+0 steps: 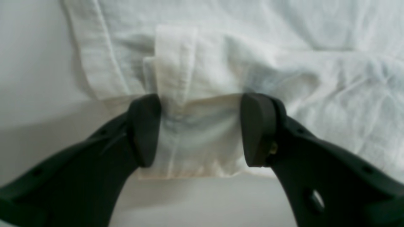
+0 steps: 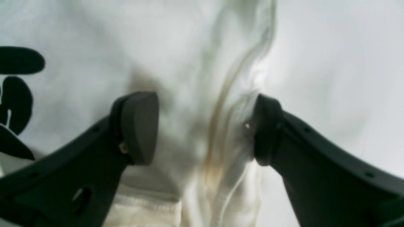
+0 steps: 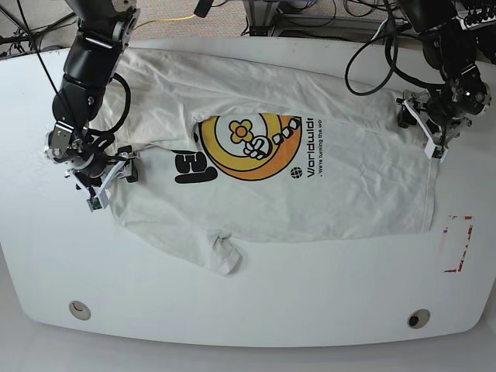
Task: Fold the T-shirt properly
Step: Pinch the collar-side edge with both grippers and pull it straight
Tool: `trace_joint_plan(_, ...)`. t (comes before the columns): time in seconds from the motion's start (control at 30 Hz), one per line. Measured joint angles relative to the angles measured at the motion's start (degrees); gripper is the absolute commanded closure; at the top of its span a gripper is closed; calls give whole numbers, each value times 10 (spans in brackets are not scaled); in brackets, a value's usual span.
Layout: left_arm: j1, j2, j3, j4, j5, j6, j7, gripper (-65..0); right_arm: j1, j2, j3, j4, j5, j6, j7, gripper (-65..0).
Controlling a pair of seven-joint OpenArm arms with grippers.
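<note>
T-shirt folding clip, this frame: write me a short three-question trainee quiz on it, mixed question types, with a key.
1. True or false: the T-shirt lies with its orange-yellow circular graphic facing up.
2. Multiple choice: in its wrist view, the left gripper is
A. clamped shut on a sleeve
B. open, with folded white fabric between its jaws
C. lifted clear of the shirt
3. Short answer: in the base view, which gripper is at the shirt edge nearest the black lettering?

Key
1. True.
2. B.
3. The right gripper, on that view's left; its jaws stand apart over a bunched ridge of fabric.
</note>
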Motion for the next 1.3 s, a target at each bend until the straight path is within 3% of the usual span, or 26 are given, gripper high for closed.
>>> trace_joint_plan(0.17,25,-6,0,0,-12,0,-22,-372,8,-3,47,53,1,0,-41,-417)
trace_joint_plan(0.33,33,-9,-3,1,-15,0,-26,-372,0,-9,59,136,6,-3,-119,-417)
trace_joint_plan(0.6,42,-8,-4,3,-17,0,-32,-372,-108,-50,56,286,116,-1,-220,-415)
trace_joint_plan(0.77,46,-9,-3,4,-19,0,-32,-372,-159,-85,55,326,139,-2,-221,-404)
trace_joint_plan(1.0,67,-10,-5,7,-24,0,-45,-372,-228,-97,58,332,136,-1,-223,-279)
trace_joint_plan(1.3,122,-23,-5,31,-37,0,-53,-372,-271,-110,55,334,143,-2,-207,-270)
